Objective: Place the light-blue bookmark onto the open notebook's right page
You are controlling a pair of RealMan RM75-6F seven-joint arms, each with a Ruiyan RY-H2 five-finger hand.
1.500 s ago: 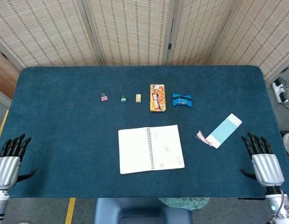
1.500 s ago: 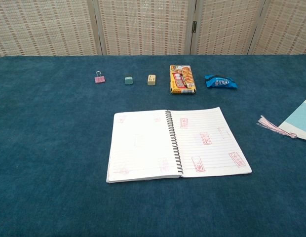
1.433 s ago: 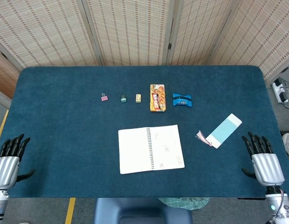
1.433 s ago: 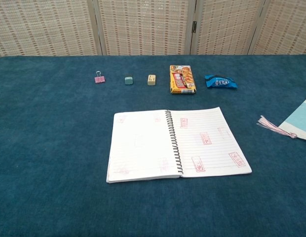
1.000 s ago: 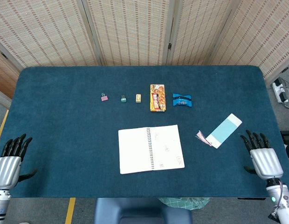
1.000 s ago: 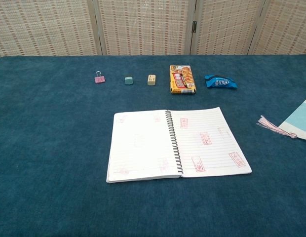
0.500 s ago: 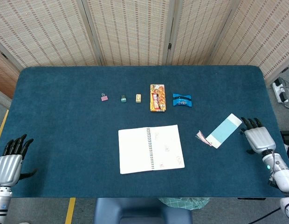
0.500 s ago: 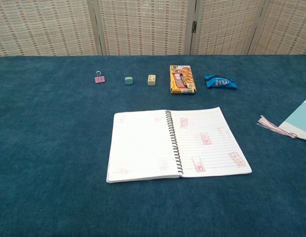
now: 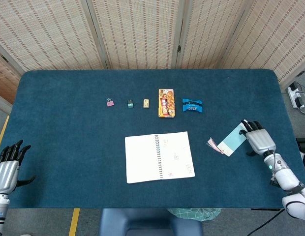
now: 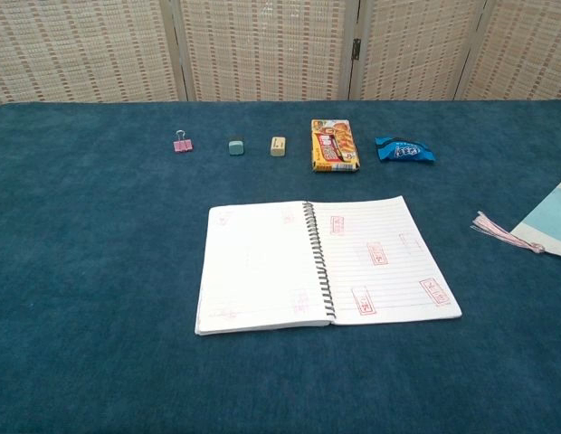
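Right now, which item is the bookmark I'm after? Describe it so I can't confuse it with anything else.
Start at the open notebook mid-table and look to the robot's right of it. The light-blue bookmark lies flat and slanted there, with the right hand over its far end. It is the only thin pale-blue strip, with a pink tassel pointing toward the notebook.

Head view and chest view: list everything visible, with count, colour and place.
table: 1, dark blue, fills the scene
notebook: 1, white, open, centre front
bookmark: 1, light blue, pink tassel, right of notebook
binder clip: 1, pink, back row, leftmost
eraser: 1, green, next along
eraser: 1, beige, next
box: 1, orange-yellow, next
packet: 1, blue, rightmost
screen: 1, woven beige, behind table
left robot hand: empty, front left edge
right robot hand: over bookmark's far end
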